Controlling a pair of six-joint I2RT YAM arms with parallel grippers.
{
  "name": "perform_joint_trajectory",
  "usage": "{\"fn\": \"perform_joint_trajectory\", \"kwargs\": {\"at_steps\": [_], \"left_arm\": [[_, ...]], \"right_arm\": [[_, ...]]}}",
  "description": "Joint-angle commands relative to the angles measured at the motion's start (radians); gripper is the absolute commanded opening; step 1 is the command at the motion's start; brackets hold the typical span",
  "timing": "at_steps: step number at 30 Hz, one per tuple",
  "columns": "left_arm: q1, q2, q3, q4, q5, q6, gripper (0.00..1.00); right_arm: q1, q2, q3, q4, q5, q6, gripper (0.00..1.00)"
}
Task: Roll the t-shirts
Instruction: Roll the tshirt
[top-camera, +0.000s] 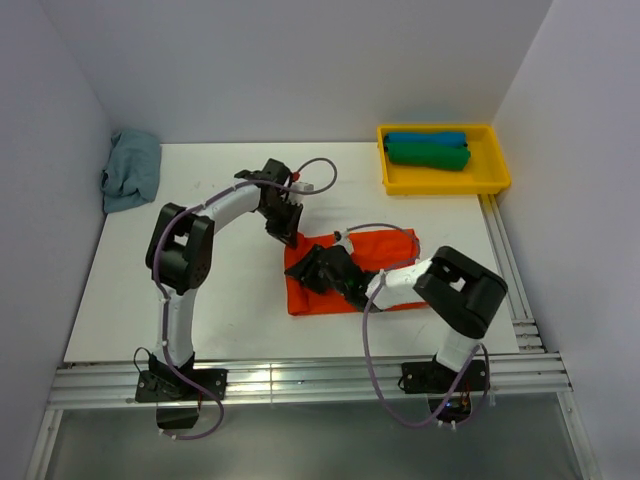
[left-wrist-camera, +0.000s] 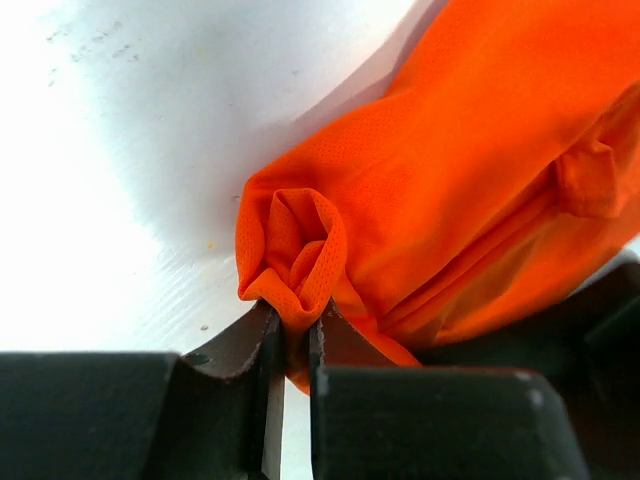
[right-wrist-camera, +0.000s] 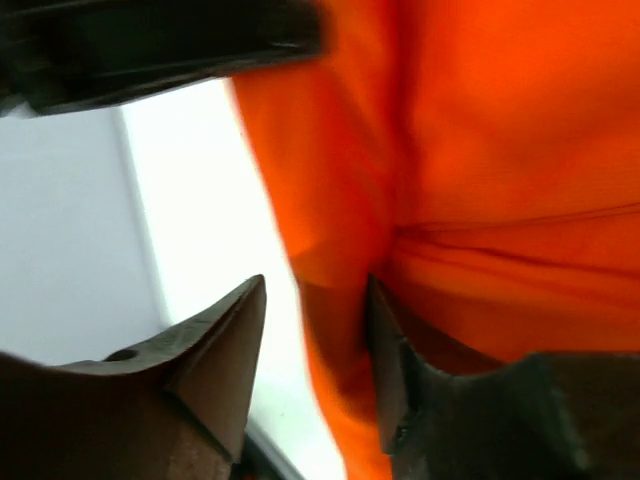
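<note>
My left arm (top-camera: 185, 250) reaches forward and bends inward, with the left gripper (left-wrist-camera: 290, 318) tipped down and its jaws almost together, pinching a fold of the orange t-shirt (left-wrist-camera: 450, 180). My right arm (top-camera: 455, 290) folds leftward. The right gripper (right-wrist-camera: 315, 300) has its jaws apart, seemingly straddling the cloth's edge.

Table (top-camera: 250, 320) with t-shirt (top-camera: 390, 245), tray (top-camera: 440, 183), cloth (top-camera: 130, 170)

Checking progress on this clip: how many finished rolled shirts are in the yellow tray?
2: a blue roll along the far side of the yellow tray, a green roll just nearer. The orange shirt, mid-table, is not a finished roll. Anything under them would be hidden.
</note>
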Motion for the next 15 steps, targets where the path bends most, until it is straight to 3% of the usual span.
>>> {"fn": "perform_joint_trajectory", "kwargs": {"at_steps": [1,6,10,15], "left_arm": [[-0.016,0.019,0.054,-0.082,-0.111,0.001,0.00],[-0.029,0.053,0.095,-0.127,-0.149,0.000,0.00],[-0.043,0.075,0.120,-0.153,-0.163,-0.002,0.00],[-0.049,0.081,0.132,-0.173,-0.175,0.001,0.00]], "right_arm": [[0.074,-0.107,0.163,-0.505,0.237,-0.178,0.54],[0.189,-0.072,0.431,-0.857,0.513,-0.253,0.56],[0.229,0.074,0.626,-1.118,0.658,-0.269,0.56],[0.264,0.175,0.770,-1.235,0.734,-0.276,0.55]]}}
